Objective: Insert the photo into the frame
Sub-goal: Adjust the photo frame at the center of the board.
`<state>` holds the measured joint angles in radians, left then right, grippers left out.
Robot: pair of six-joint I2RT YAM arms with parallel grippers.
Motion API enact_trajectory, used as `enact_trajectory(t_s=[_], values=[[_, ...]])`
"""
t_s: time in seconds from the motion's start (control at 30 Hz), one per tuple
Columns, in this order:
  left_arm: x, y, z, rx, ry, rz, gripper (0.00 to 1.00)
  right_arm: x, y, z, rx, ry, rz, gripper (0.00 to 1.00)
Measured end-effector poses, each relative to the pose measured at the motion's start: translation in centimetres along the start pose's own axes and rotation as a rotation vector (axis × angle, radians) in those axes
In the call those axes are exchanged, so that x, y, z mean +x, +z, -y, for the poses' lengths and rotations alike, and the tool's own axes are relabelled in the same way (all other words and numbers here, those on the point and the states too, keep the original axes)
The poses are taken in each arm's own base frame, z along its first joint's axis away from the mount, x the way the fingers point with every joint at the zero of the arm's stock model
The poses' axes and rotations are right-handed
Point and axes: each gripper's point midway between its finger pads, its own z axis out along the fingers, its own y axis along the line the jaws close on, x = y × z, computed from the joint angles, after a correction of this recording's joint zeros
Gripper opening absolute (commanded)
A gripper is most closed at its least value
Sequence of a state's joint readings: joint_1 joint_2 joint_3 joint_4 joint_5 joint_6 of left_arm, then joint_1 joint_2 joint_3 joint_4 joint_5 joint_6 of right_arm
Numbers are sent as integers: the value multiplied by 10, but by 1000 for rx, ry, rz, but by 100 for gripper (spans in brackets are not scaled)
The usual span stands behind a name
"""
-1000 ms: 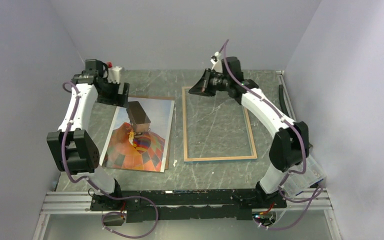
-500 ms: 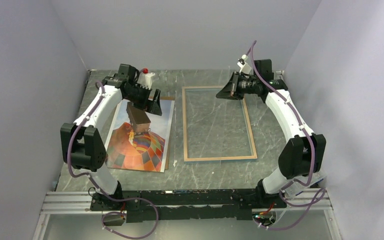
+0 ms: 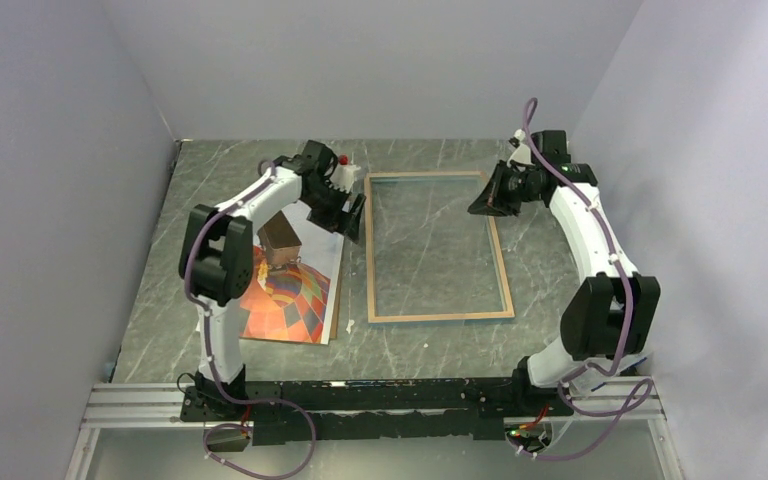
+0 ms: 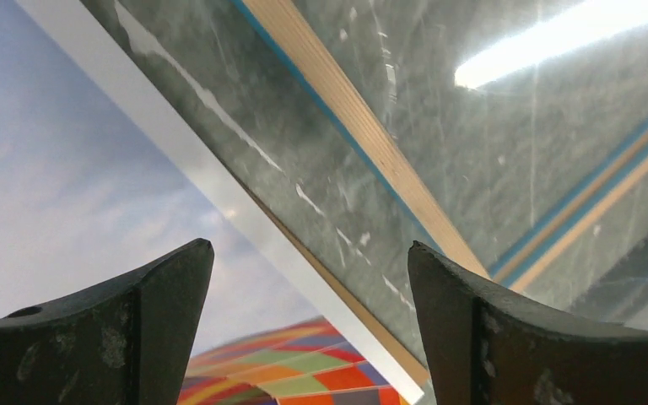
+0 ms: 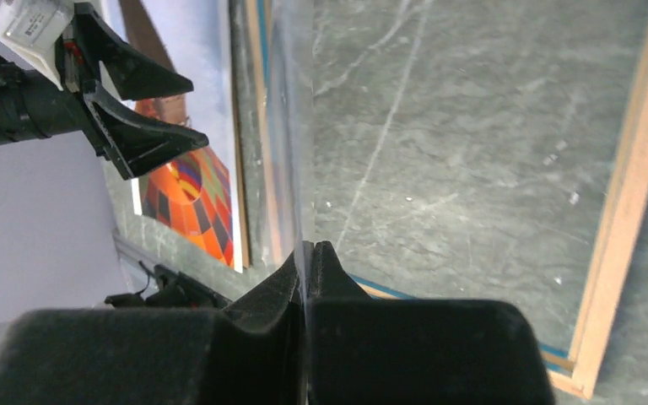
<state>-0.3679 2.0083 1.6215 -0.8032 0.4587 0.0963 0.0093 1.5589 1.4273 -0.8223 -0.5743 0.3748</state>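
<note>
The photo (image 3: 290,290) lies face up on the left of the table, on a brown backing board (image 4: 363,325) whose edge shows beside it. My left gripper (image 3: 352,213) is open and empty over the photo's far right edge (image 4: 219,194), next to the frame's left rim (image 4: 363,126). The frame (image 3: 505,270) lies back up, pale wood rim showing. My right gripper (image 3: 488,200) is shut on the clear pane (image 5: 291,126), seen edge-on and raised off the frame (image 5: 633,194) near its far right rim. The right wrist view also shows the photo (image 5: 190,194) and the left gripper (image 5: 198,111).
Pale walls close the table in on the left, back and right. A small white scrap (image 3: 349,324) lies by the photo's near right corner. The marble tabletop (image 3: 430,345) runs to a metal rail (image 3: 360,400) at the near edge.
My left gripper swung right, from the photo's far left corner to its far right edge beside the frame. My right gripper moved right across the frame's far end, staying shut.
</note>
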Motion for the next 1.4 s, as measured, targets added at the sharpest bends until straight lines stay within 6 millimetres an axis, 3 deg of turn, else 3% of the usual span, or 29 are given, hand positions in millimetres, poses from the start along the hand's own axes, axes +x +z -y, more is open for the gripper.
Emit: enact_trajectory(t_s=[0.13,0.3,0.4,0.5,0.8,1.07,1.4], values=[[-19,21,-4,-43,2,10,89,7,-21,12,67,44,49,0],[-37,47,-2,-72,0,29,87,4,-61,1,91,32,167,0],[-38,64,1,-72,3,18,83,8,-73,-4,98,25,193,0],[-33,79,2,-86,12,-3,77,12,-75,-1,117,35,184,0],[-41,86,-4,-165,105,25,48,19,-75,4,139,52,161,0],[-40,88,-9,-230,171,52,41,20,-74,0,119,60,154,0],[-21,71,-30,-356,277,57,38,32,-63,-6,57,94,120,0]])
